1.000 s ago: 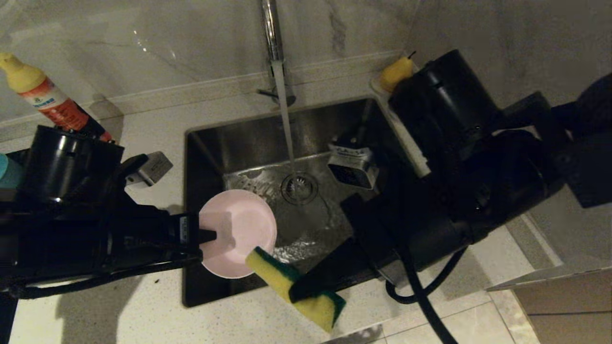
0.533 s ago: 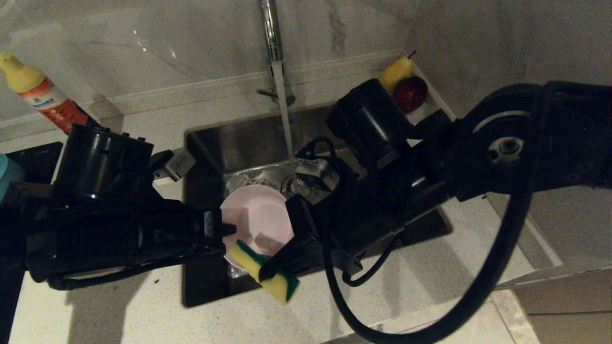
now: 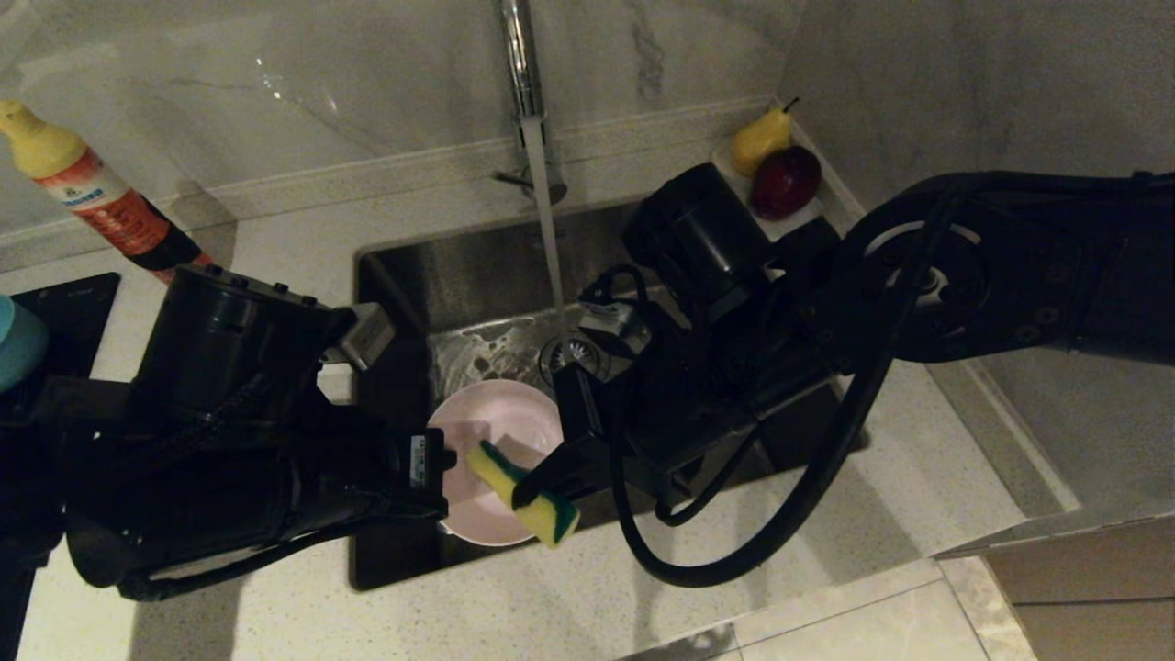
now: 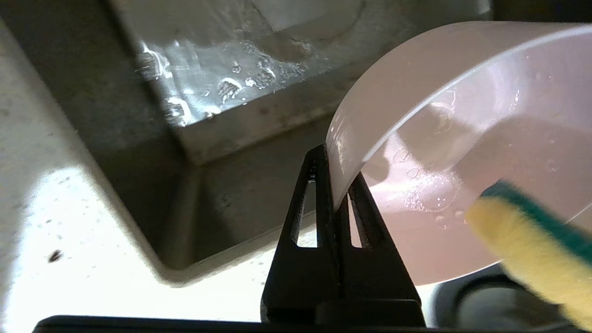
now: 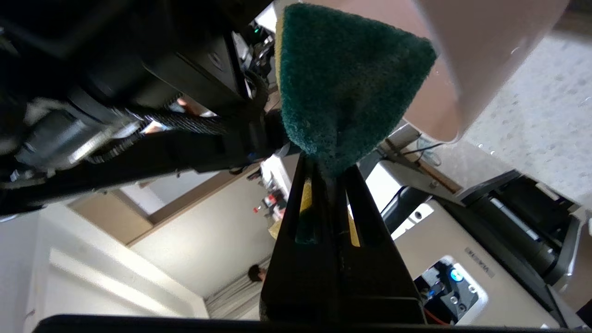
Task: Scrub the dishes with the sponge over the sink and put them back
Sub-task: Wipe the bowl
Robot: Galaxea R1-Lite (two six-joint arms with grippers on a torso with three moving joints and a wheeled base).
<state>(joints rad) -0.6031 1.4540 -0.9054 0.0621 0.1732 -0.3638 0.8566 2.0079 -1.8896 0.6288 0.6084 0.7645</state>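
A pink bowl [image 3: 500, 422] hangs tilted over the front part of the sink [image 3: 404, 275], with my left gripper [image 3: 448, 459] shut on its rim. In the left wrist view the left gripper [image 4: 334, 162] pinches the wall of the wet pink bowl [image 4: 462, 138], and the sponge [image 4: 522, 240] reaches into it. My right gripper [image 3: 530, 491] is shut on the yellow and green sponge [image 3: 528, 500], which lies against the bowl's near rim. In the right wrist view the right gripper [image 5: 329, 162] clamps the sponge [image 5: 342, 78], green face showing, beside the pink bowl [image 5: 462, 55].
Water runs from the chrome tap [image 3: 521, 64] to the drain [image 3: 571, 351]. A pear [image 3: 760, 138] and a red apple [image 3: 786, 180] sit at the back right corner. A red bottle with a yellow cap [image 3: 92, 197] stands at the back left. A light blue bowl [image 3: 18, 341] shows at the left edge.
My left gripper has carried the pink bowl a little to the right. My right arm has swung in from the right, bringing the sponge from beside the bowl up against it.
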